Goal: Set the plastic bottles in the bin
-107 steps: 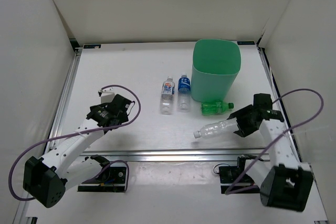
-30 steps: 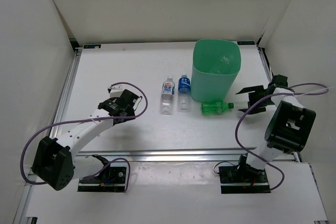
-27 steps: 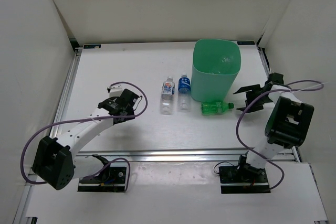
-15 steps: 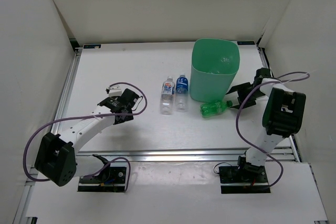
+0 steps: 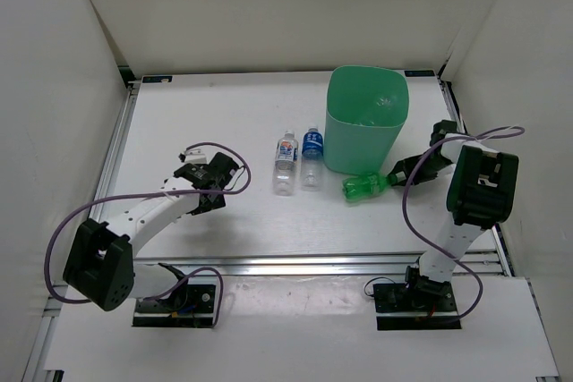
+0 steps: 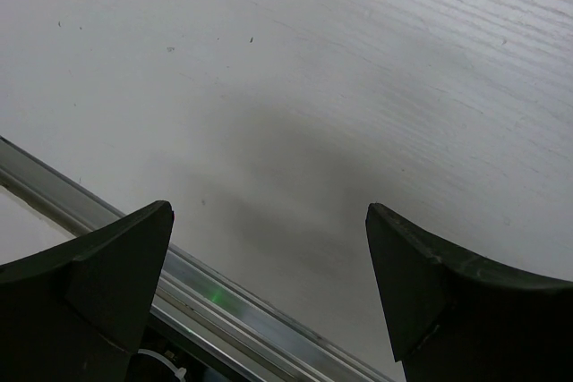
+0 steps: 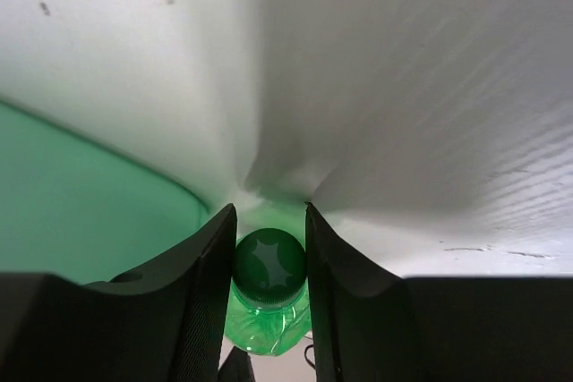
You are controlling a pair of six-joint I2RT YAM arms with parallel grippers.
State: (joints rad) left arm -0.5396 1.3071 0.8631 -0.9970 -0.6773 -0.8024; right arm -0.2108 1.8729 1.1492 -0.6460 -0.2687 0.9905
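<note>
The mint-green bin [image 5: 365,136] stands at the back of the table, with the plain clear bottle [image 5: 380,108] inside it. The green bottle [image 5: 361,186] lies in front of the bin. My right gripper [image 5: 400,170] is shut on its dark green cap [image 7: 269,262], with a finger on each side; the bin wall [image 7: 72,207] is at the left. The blue-label bottle [image 5: 312,150] and the white-red-label bottle [image 5: 286,156] lie side by side left of the bin. My left gripper [image 5: 211,178] is open and empty over bare table [image 6: 269,212].
A metal rail [image 5: 313,264] runs along the table's near edge and shows in the left wrist view [image 6: 224,297]. White walls enclose the table on three sides. Purple cables loop from both arms.
The plain clear bottle went from my right gripper into the bin. My right gripper then swung left to the green bottle and shut on its cap, nudging it. The left arm shifted slightly.
</note>
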